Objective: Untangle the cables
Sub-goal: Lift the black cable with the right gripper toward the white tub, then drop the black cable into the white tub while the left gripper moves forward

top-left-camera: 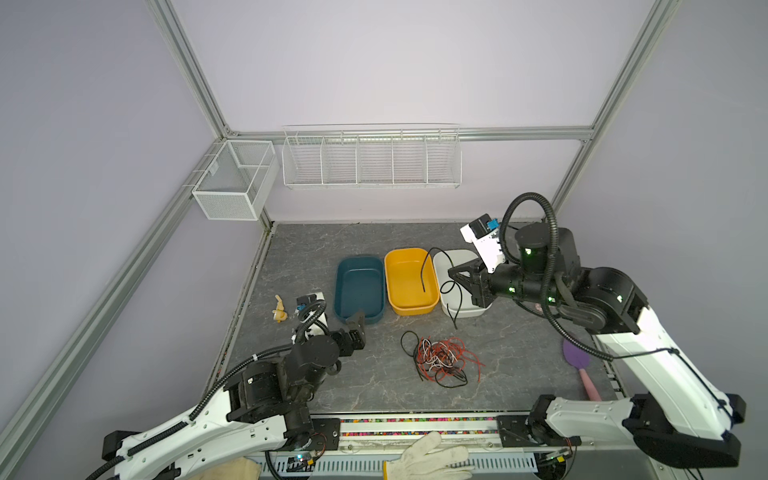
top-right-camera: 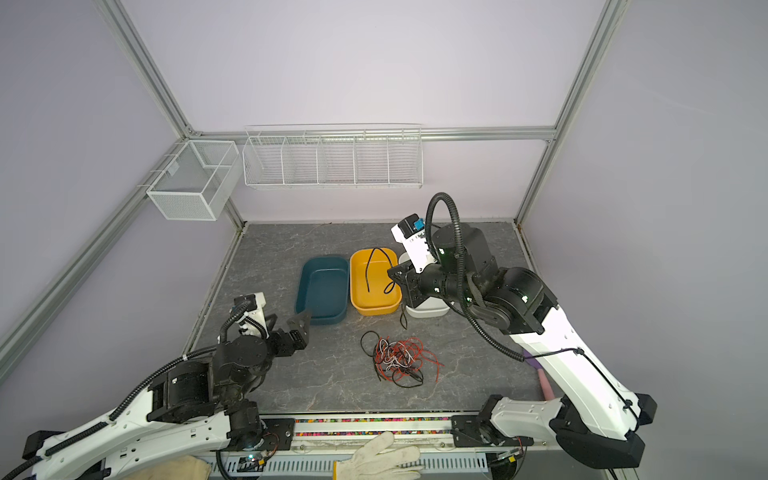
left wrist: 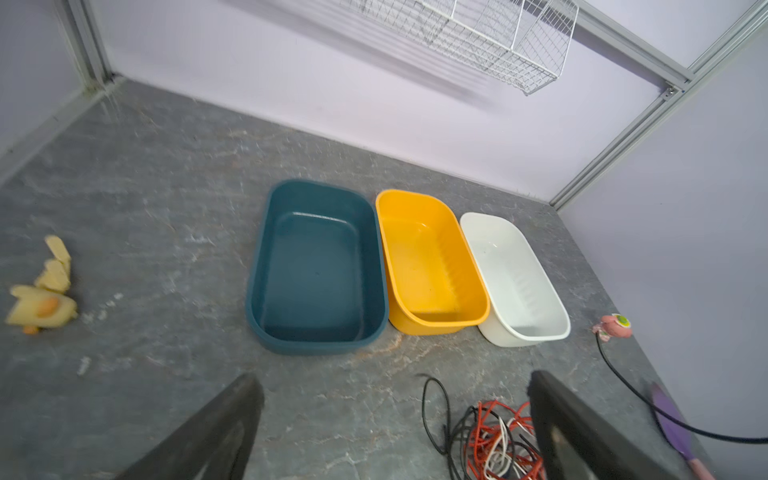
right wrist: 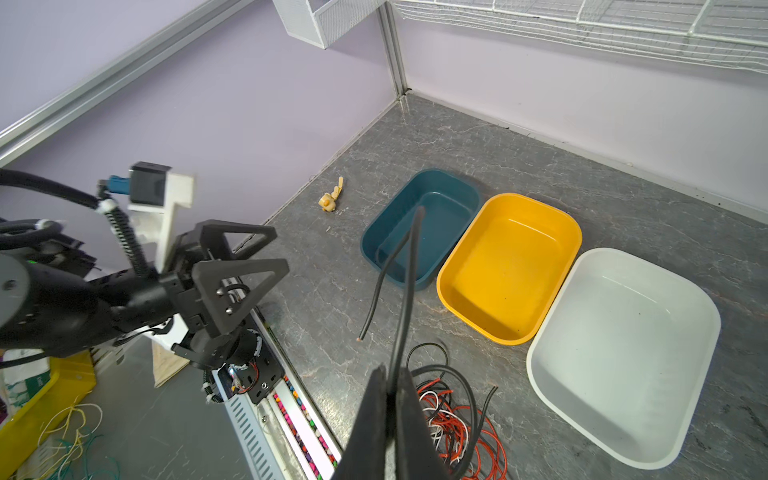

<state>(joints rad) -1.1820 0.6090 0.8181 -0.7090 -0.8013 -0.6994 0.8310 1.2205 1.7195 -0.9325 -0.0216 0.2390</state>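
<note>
The right arm reaches in from the table's (top-left-camera: 299, 266) right edge, elbow raised. The right gripper (top-left-camera: 454, 275) hangs above the white bin (top-left-camera: 467, 312), pinched tight on one black cable (top-left-camera: 422, 272) that arcs over the yellow bin (top-left-camera: 409, 251). The left arm is folded low, and the left gripper (top-left-camera: 358, 328) hovers at the blue bin's (top-left-camera: 360, 258) near rim, jaws spread wide. The other cables (top-left-camera: 442, 359) lie tangled near the middle of the front edge. The right wrist view shows the pinch itself.

Bare table (top-left-camera: 374, 390) lies open between the left hand (top-left-camera: 358, 328) and the cable tangle (top-left-camera: 442, 359), and on the tangle's near side. Behind it, a blue tub (top-left-camera: 359, 258), yellow tub (top-left-camera: 409, 250) and white tub (top-left-camera: 467, 310) form a row. The right hand (top-left-camera: 451, 274) hangs over the white tub, its pinched black cable (top-left-camera: 422, 272) dangling across the yellow tub.
</note>
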